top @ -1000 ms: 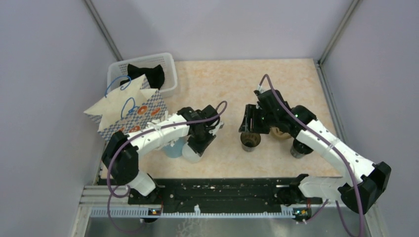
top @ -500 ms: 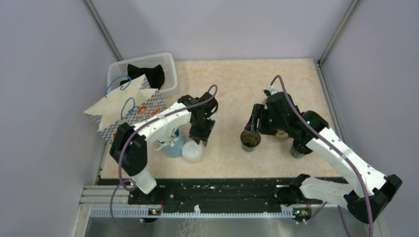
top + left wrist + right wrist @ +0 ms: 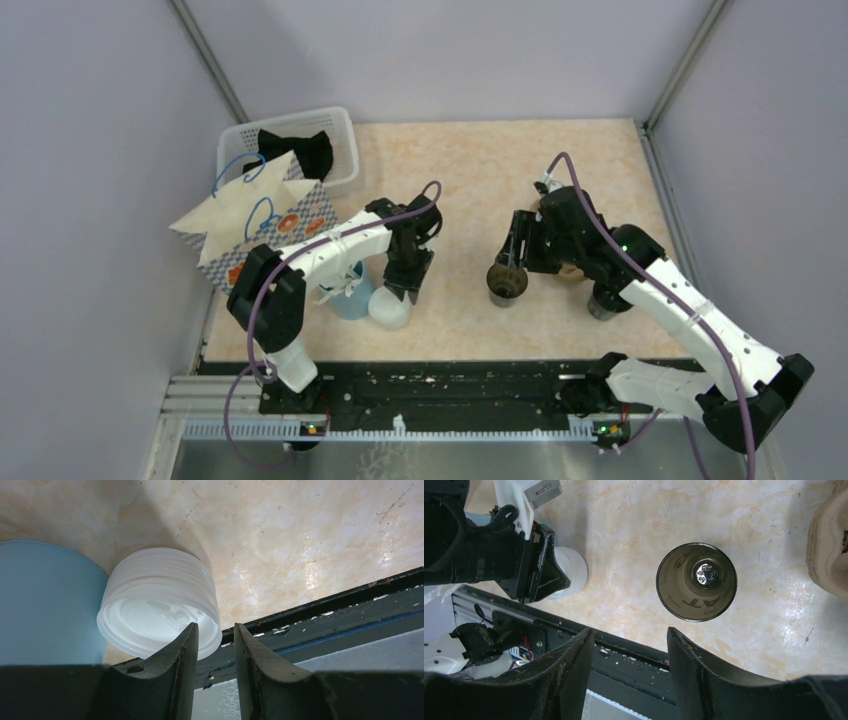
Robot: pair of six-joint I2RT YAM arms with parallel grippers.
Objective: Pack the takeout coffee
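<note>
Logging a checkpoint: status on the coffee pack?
Left gripper open, at white lid stack. Right gripper open above lidless cup. Takeout coffee untouched, partly under right arm.

letters "AT" on lidless dark cup (image 3: 696, 582) wall, nothing else legible

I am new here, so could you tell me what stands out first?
A lidless dark cup sits mid-table with the open right gripper poised above it. Near the front edge, the left gripper hovers by a white lid beside a light blue cup, and a patterned paper bag stands far left.
</note>
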